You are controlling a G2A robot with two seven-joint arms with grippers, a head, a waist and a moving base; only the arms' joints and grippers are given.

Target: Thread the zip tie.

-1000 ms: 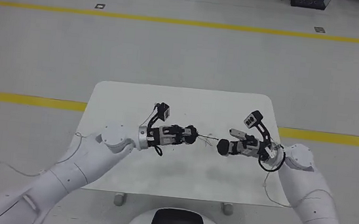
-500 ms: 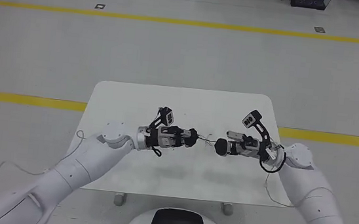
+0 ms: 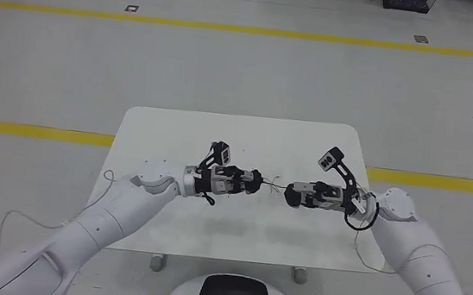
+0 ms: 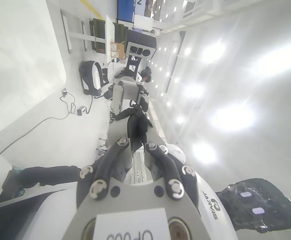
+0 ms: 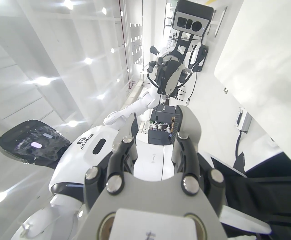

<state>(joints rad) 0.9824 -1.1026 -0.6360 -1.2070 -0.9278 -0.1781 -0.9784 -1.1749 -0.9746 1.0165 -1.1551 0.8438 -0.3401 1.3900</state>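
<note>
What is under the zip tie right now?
The white table lies under the zip tie, which the left end effector holds above it. The tie's gripped end is hidden inside that grip, and the end effector covers the table directly beneath itself.

top view looks steeply down from above the arms onto the table [image 3: 160, 126]. the wrist views sit close behind the left tool [image 4: 136, 129] and right tool [image 5: 156, 129], each facing the other arm.
</note>
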